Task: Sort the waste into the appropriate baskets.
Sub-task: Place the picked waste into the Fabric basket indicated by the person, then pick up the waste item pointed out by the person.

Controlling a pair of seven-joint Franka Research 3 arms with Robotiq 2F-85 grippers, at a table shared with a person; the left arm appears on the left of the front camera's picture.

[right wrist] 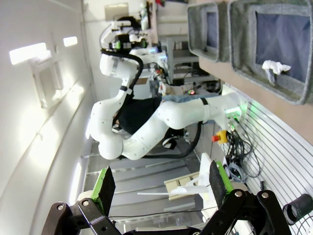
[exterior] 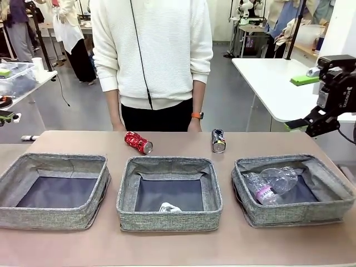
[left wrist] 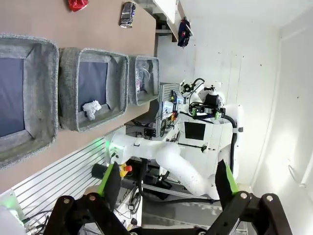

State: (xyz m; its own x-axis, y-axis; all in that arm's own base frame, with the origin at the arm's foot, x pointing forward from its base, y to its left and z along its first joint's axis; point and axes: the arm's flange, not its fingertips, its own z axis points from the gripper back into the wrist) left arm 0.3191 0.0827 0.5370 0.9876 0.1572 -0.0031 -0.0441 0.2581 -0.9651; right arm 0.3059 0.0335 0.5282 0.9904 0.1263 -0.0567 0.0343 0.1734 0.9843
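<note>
A red drink can [exterior: 138,142] and a dark multicoloured can [exterior: 218,141] lie on the table behind three grey baskets. The left basket [exterior: 50,218] holds nothing. A whitish paper wad [exterior: 169,208] lies in the middle basket [exterior: 167,221]. In the right basket [exterior: 295,214] lie a purple-labelled clear bottle [exterior: 261,192] and another clear bottle [exterior: 281,177]. My right gripper [exterior: 300,103] hangs open, high above the table's right end. The left wrist view shows my left gripper [left wrist: 167,183] open and holding nothing, far from the baskets [left wrist: 93,56], both cans [left wrist: 128,13] and the wad [left wrist: 91,107]. My right gripper [right wrist: 160,185] is likewise open with nothing between its fingers.
A person in a white sweater [exterior: 151,50] stands at the table's far edge, hands down near the cans. A white table [exterior: 272,83] stands behind on the right. Bare tabletop runs along the front of the baskets.
</note>
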